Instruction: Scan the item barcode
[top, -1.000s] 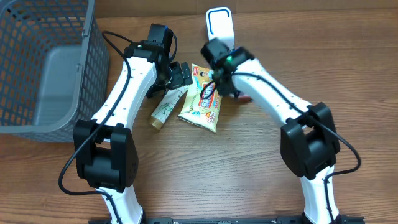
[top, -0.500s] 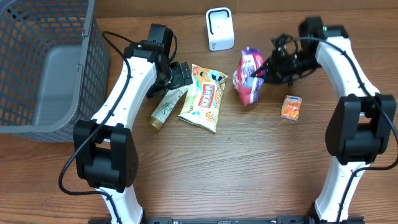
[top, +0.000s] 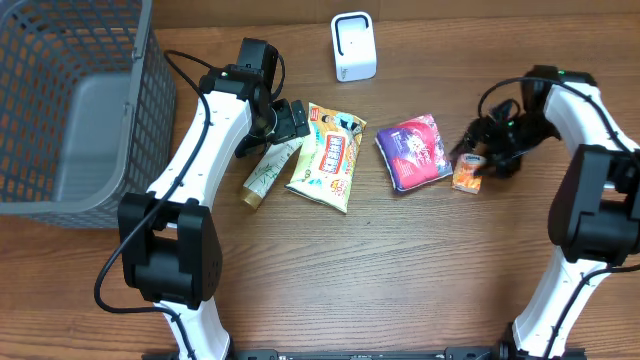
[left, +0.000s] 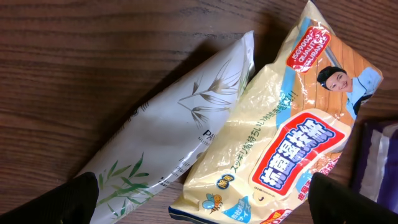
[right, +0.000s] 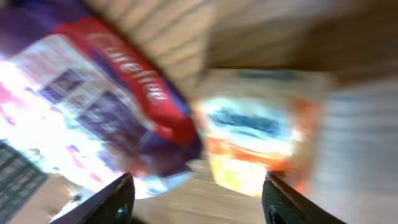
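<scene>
right gripper jaws apart, empty, over orange box. Purple pouch it held about a second back now lies flat, centre-right. left gripper wide open, empty, unchanged.

Yellow packet, betw. left gripper fingers, nearer the one at view's right: red "QUALITY ASSURANCE" along top edge, ISO no. beside it too small to be sure of; big blue Chinese chars in red-framed white label. White pouch, by the other finger: grey "PA…", rest hidden under packet. Purple pack, above right gripper finger at view's left: blurred white word, approx. "Carefree". Orange box label: too blurred to read.
</scene>
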